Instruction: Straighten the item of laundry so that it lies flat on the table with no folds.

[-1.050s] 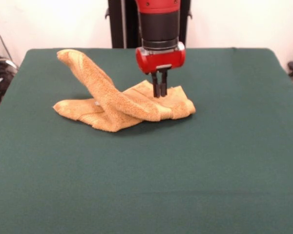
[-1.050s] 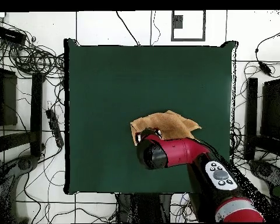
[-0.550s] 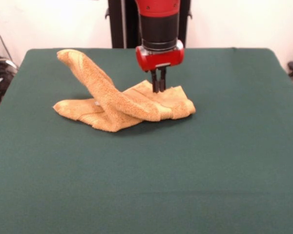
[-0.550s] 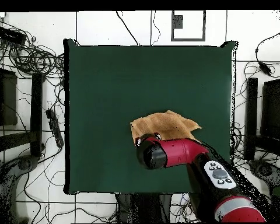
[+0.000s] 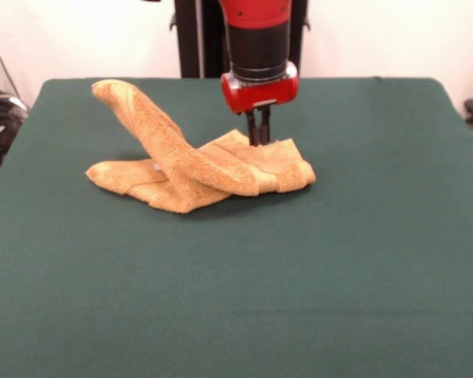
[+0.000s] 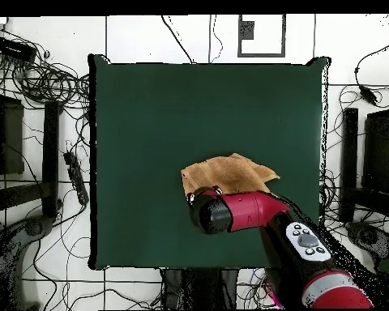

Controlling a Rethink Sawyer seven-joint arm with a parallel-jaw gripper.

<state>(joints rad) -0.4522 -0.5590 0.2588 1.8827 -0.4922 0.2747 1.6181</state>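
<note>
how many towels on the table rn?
1. The towel lies crumpled on the table, one corner standing up at the front view's left. The gripper is over its far edge. Folds could hide nothing else that shows.

Crumpled orange-tan towel (image 6: 230,172) on the green table (image 6: 149,121), its far edge under the red arm (image 6: 254,212).

We've got tangled black cables (image 6: 44,77) on the tiled floor (image 6: 133,36), well off from the gripper (image 5: 258,136) (dark equipment racks (image 6: 372,162) too).
</note>
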